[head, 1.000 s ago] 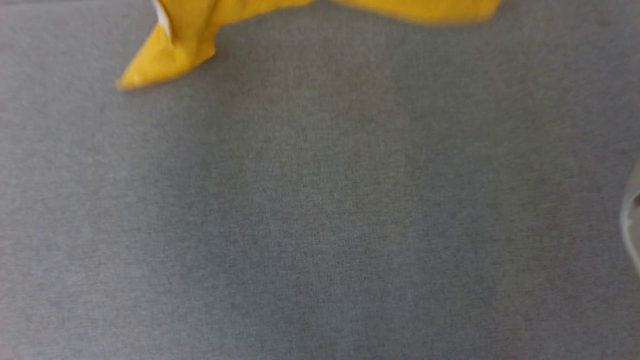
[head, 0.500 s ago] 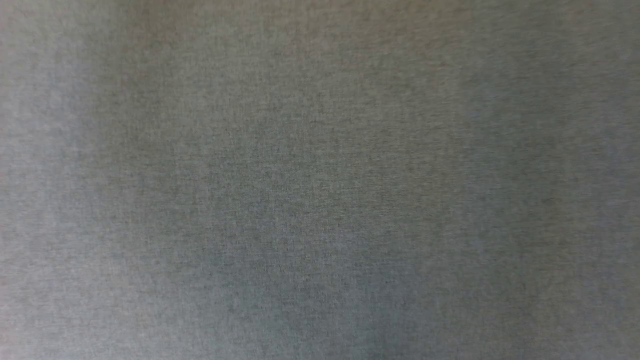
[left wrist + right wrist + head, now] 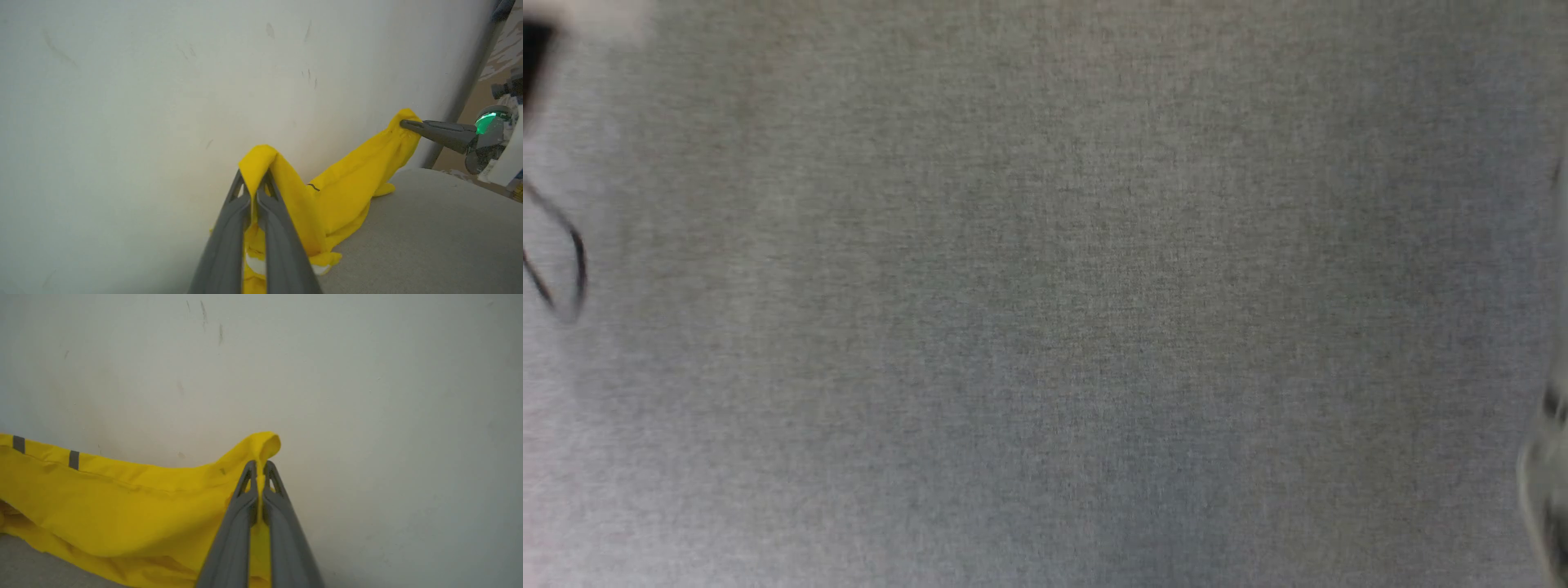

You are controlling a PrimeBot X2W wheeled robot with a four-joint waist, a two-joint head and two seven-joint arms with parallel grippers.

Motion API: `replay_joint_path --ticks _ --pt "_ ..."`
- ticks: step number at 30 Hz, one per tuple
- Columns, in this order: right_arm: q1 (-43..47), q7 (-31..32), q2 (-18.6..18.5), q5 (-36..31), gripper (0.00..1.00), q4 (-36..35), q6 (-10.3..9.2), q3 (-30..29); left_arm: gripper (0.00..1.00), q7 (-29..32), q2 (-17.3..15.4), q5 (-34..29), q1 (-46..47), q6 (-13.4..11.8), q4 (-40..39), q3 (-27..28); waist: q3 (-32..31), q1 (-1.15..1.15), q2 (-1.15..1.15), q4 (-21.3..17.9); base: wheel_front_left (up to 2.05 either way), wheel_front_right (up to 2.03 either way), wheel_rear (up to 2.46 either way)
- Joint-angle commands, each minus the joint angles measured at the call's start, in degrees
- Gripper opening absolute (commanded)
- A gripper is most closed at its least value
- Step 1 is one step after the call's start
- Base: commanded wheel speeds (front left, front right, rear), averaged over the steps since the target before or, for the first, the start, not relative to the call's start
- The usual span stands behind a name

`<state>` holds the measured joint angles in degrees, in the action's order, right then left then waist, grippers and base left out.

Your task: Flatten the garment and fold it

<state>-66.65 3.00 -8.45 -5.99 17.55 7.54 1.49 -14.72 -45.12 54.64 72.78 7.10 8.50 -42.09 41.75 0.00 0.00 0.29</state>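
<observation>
You have the left gripper point(image 3: 254, 179) and the right gripper point(image 3: 258, 466) each pinched tight on a fold of the garment point(image 3: 351, 179), which hangs slack between them, its lower part resting on the grey surface point(image 3: 429, 237) beside the wall point(image 3: 122, 102); it looks light and limp, so corners seem the best hold.

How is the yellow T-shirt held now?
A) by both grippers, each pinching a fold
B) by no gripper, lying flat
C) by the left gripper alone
A: the left gripper and the right gripper are each shut on a fold of the T-shirt.
</observation>
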Motion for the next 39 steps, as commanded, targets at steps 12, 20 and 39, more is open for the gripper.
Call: replay_joint_path --ticks 12,20,39 --pt "36.1 5.5 0.3 8.1 0.0 -23.0 -0.05 -6.2 0.0 -0.3 -0.1 -4.8 -32.8 -2.6 -12.9 5.7 -12.0 0.0 0.0 0.0 0.0 0.0 0.0" --pt "52.5 6.0 0.5 11.0 0.0 -21.0 -0.05 -7.2 0.0 -0.1 -0.1 -3.6 -48.7 -4.9 -10.2 3.1 -18.6 0.0 0.0 -0.6 0.0 0.0 0.0" --pt "75.5 29.5 -5.2 25.5 0.0 -20.3 -0.05 -6.2 0.0 16.0 -1.6 13.8 -70.3 -8.1 -10.6 -5.9 -29.7 0.0 0.0 0.8 0.0 0.0 0.0"
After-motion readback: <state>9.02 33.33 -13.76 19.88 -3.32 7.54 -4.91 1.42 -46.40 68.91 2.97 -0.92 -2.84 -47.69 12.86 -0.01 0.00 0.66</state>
